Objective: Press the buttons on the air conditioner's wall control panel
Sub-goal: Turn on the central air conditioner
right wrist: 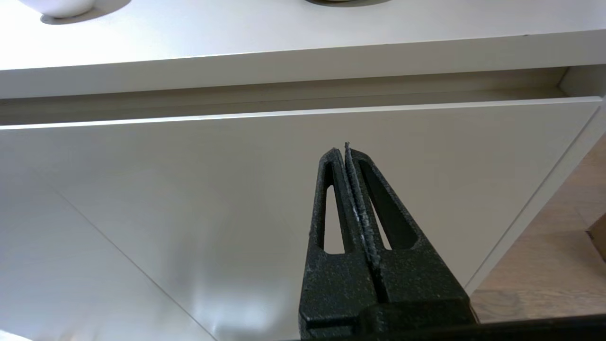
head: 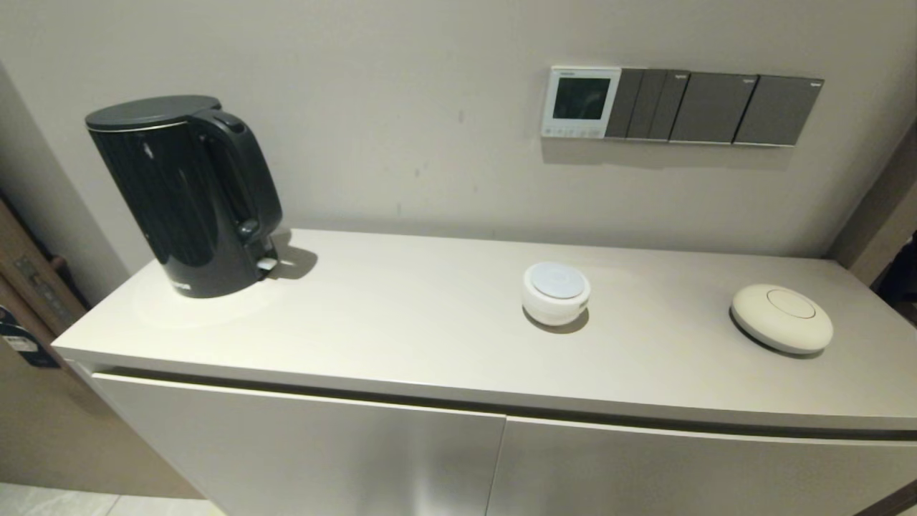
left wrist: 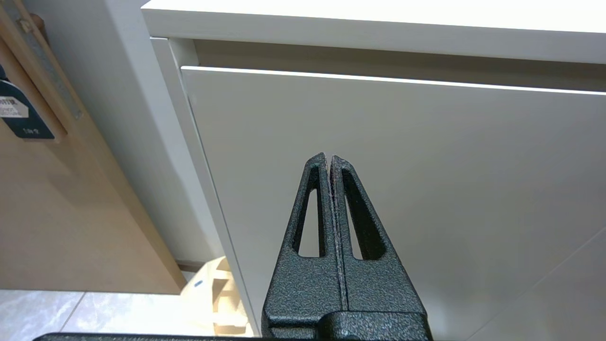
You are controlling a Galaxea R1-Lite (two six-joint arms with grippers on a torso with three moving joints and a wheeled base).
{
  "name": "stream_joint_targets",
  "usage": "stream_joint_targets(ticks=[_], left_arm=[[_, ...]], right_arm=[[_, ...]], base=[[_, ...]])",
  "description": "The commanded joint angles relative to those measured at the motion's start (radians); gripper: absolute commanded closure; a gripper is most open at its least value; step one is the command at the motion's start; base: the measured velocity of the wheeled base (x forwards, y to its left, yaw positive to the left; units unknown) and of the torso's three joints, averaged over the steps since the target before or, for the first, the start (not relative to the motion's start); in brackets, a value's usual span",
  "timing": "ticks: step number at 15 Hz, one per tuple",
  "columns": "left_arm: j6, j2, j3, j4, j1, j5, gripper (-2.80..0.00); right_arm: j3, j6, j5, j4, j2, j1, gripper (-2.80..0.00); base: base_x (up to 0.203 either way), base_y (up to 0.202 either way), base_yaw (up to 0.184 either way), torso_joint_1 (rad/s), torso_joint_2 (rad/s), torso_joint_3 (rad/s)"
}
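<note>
The air conditioner's wall control panel is a small silver-white square on the wall above the cabinet, right of centre; its screen is dark. The buttons are a row of tiny keys along its lower edge. Neither gripper shows in the head view. My left gripper is shut and empty, low in front of the left cabinet door. My right gripper is shut and empty, low in front of the right cabinet door, below the countertop edge.
Dark grey switch plates adjoin the panel on its right. On the countertop stand a black kettle at the left, a small white round device in the middle and a flat cream disc at the right.
</note>
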Motion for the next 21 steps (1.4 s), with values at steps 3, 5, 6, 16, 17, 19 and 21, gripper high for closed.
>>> stream_joint_targets(ticks=[3,5,6,16,17,19,21], left_arm=[[0.0,0.0,0.0,0.0,0.0,0.0,0.0],[0.0,0.001,0.0,0.0,0.001,0.0,0.0],[0.0,0.001,0.0,0.0,0.0,0.0,0.0],[0.0,0.001,0.0,0.0,0.0,0.0,0.0],[0.0,0.0,0.0,0.0,0.0,0.0,0.0],[0.0,0.0,0.0,0.0,0.0,0.0,0.0],[0.0,0.0,0.0,0.0,0.001,0.0,0.0]], right_arm=[[-0.007,-0.004,-0.003,0.017,0.001,0.001,0.0],[-0.006,-0.007,-0.003,0.017,0.0,0.0,0.0],[-0.022,-0.009,-0.005,0.017,0.002,0.001,0.0],[-0.554,0.011,-0.088,-0.108,0.561,0.015,0.0],[-0.615,0.033,-0.11,-0.137,0.65,0.026,0.0],[-0.704,0.06,-0.144,-0.203,0.809,0.042,0.0],[-0.803,0.084,-0.196,-0.256,0.974,0.076,0.0]], base=[[0.0,0.0,0.0,0.0,0.0,0.0],[0.0,0.0,0.0,0.0,0.0,0.0],[0.0,0.0,0.0,0.0,0.0,0.0],[0.0,0.0,0.0,0.0,0.0,0.0],[0.0,0.0,0.0,0.0,0.0,0.0],[0.0,0.0,0.0,0.0,0.0,0.0],[0.0,0.0,0.0,0.0,0.0,0.0]])
